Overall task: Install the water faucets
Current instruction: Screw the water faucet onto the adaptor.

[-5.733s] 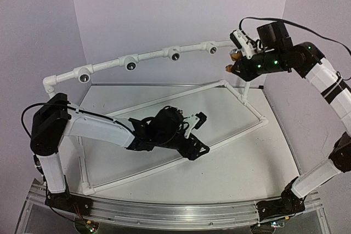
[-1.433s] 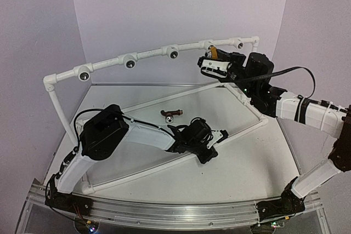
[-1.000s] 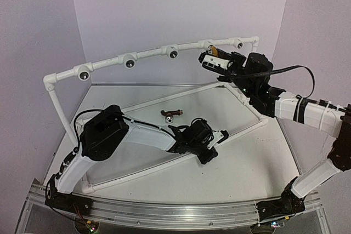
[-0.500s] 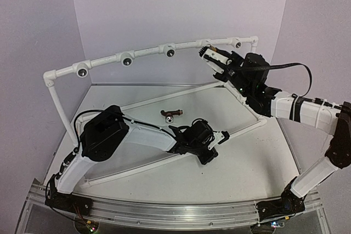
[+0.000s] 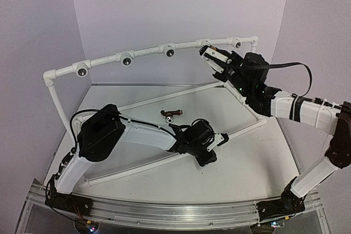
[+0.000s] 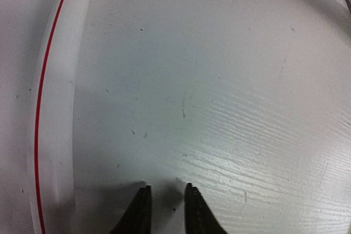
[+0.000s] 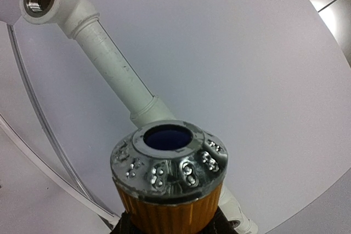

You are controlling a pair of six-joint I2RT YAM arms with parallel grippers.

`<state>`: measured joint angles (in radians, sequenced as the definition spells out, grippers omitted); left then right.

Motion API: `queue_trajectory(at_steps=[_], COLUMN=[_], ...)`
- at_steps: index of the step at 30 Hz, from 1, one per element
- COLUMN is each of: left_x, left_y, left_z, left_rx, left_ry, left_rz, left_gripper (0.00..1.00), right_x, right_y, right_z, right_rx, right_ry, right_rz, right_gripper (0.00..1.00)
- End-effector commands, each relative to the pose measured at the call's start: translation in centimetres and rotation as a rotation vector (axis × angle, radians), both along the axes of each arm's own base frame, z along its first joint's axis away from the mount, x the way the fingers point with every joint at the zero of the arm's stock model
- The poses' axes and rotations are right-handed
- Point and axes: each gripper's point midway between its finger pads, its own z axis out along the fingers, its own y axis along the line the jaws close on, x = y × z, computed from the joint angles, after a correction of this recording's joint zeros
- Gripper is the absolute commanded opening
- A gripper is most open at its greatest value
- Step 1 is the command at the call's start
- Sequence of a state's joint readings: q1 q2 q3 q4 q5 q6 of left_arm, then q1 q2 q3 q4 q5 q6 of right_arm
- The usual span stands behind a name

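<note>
The ribbed yellow-orange faucet (image 7: 170, 193) with a silvery ring end sits clamped in the right fingers (image 5: 218, 57); left fingers (image 6: 137, 215) narrowly parted.

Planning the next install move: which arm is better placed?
Right. The right gripper is clamped on the yellow-orange faucet, raised with its silvery end close to a rail socket. The left gripper sits low over the table, empty, with the reddish-brown faucet lying apart from it.

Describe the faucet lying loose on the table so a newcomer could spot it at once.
On the white table, look inside the white pipe frame that lies flat on it, just beyond the left arm. The small tap-shaped piece there is the faucet: dark reddish-brown, while every pipe around it is white.
</note>
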<state>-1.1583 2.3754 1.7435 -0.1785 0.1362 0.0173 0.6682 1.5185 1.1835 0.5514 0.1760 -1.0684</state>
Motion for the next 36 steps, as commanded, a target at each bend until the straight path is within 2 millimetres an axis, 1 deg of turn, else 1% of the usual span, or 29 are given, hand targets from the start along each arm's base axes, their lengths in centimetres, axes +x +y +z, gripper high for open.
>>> queue_trajectory(at_steps=[1,2,3,4,6,8,11,14,16,17,18,20,24,27,29,33,36], left_x=[-0.3,-0.2,0.0,0.4,1.5,2.5,4.0,4.7,5.0,5.2,5.3,5.1,2.9,1.1,0.2,-0.8,-1.2], left_y=[2.1,2.1,2.2,2.3,2.7,3.2,3.7,3.9,3.8,3.8,3.8,3.7,3.2,3.0,3.3,3.9,4.2], left_z=[6.5,7.8,8.5,9.1,9.4,8.9,7.5,4.8,3.2,1.9,1.1,-0.1,-2.9,-4.6,-5.7,-7.2,-7.7], left_rx=[0.022,0.005,-0.005,-0.013,-0.016,0.001,0.029,0.081,0.112,0.133,0.147,0.163,0.197,0.221,0.239,0.272,0.283], left_ry=[-0.008,-0.005,0.001,0.008,0.010,0.003,0.013,0.010,-0.001,0.000,0.002,0.013,0.053,0.083,0.105,0.119,0.136], left_rz=[0.015,0.014,0.015,0.018,0.037,0.056,0.075,0.073,0.068,0.070,0.070,0.066,0.024,-0.003,-0.013,-0.020,-0.018], left_gripper=[0.40,0.45,0.50,0.52,0.56,0.60,0.66,0.71,0.71,0.71,0.71,0.65,0.54,0.41,0.29,0.12,0.07], right_x=[0.2,0.1,0.1,0.1,0.0,0.1,0.1,0.2,0.2,0.2,0.3,0.3,0.2,0.3,0.3,0.6,0.8], right_y=[-1.1,-1.1,-1.1,-1.2,-1.1,-1.1,-1.0,-0.8,-0.7,-0.6,-0.6,-0.5,-0.5,-0.2,-0.1,0.2,0.4], right_z=[2.9,2.9,3.0,3.0,2.9,2.7,2.5,2.4,2.3,2.3,2.3,2.3,2.4,2.2,2.1,1.8,1.5], right_rx=[0.089,0.089,0.088,0.089,0.089,0.086,0.085,0.088,0.088,0.089,0.088,0.090,0.095,0.102,0.112,0.136,0.160], right_ry=[-0.031,-0.032,-0.032,-0.032,-0.030,-0.026,-0.021,-0.017,-0.017,-0.017,-0.016,-0.016,-0.013,-0.006,0.000,0.018,0.030], right_rz=[-0.032,-0.030,-0.030,-0.030,-0.027,-0.027,-0.025,-0.020,-0.016,-0.014,-0.016,-0.015,-0.014,-0.011,-0.011,-0.021,-0.044], right_gripper=[0.00,0.00,0.00,0.00,0.00,0.00,0.00,0.00,0.00,0.00,0.00,0.00,0.00,0.00,0.00,0.00,0.00])
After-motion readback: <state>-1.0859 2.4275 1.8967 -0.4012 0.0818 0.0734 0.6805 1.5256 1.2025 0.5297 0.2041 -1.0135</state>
